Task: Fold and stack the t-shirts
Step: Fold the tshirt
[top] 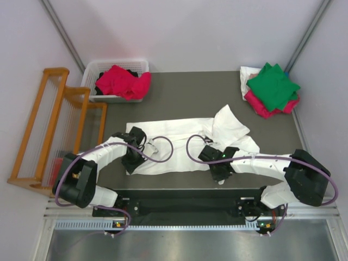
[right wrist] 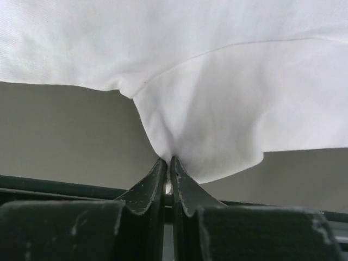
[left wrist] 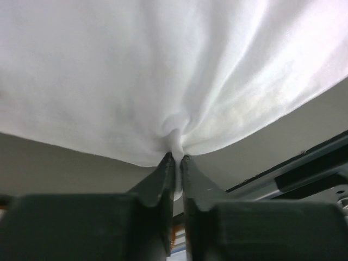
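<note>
The dark surface [top: 179, 92] carries everything. The large white t-shirt [top: 179, 128] lies across its near middle, spread left to right, with cloth bunched up at the right end. The step in hand looks like a fold of this shirt, since its near edge is pinched at two points. The next move calls for both arms to lift evenly and carry that edge over toward the far side without letting the cloth slip or sag between them.

At the far left, the white slotted basket [top: 109, 99] holds a crumpled crimson-pink t-shirt [top: 122, 80] with something dark beside it. At the far right corner, a folded green t-shirt [top: 273, 84] tops a stack.

The left end effector [left wrist: 176, 157] is clamped on a tuck of the white edge. The right end effector [right wrist: 168, 160] nips the same edge farther along.
</note>
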Tool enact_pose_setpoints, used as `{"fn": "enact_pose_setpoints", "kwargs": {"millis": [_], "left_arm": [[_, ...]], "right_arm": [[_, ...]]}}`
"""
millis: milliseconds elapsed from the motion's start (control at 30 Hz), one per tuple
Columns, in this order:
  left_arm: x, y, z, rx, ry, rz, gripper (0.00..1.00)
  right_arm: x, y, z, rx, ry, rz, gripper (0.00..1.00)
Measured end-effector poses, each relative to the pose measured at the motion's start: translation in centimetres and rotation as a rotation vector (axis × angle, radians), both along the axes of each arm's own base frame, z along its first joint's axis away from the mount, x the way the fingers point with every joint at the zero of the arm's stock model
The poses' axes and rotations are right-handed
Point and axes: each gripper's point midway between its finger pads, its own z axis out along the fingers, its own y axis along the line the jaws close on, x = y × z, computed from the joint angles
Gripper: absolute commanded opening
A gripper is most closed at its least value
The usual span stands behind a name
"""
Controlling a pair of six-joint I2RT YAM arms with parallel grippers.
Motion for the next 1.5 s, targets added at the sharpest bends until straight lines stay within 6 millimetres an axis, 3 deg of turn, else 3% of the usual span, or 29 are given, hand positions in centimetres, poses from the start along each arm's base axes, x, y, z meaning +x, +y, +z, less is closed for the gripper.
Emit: {"fn": "enact_pose_setpoints", "kwargs": {"millis": [500, 733, 933, 1267, 1500], "left_arm": [[1.1, -0.1, 1.0, -0.009, -0.076, 0.019, 0.00], [3.2, -0.3, 4.6, -0.040, -0.202, 0.017, 0.00], [2.8, 0.0, 7.6, -0.075, -0.294, -0.008, 0.00], [2.1, 0.7, 8.2, -0.058, -0.288, -0.007, 0.00], [2.8, 0.7, 9.0, -0.060, -0.312, 0.000, 0.00]], "right_arm": [[-0.1, -0.3, 0.5, -0.003, 0.000, -0.004, 0.00], [0.3, 0.0, 4.5, 0.062, -0.054, -0.007, 0.00], [-0.6, -0.9, 7.8, 0.143, -0.091, -0.017, 0.00], [-3.4, -3.3, 9.6, 0.174, -0.056, -0.052, 0.00], [-3.1, -2.7, 11.6, 0.203, -0.068, -0.057, 0.00]]}}
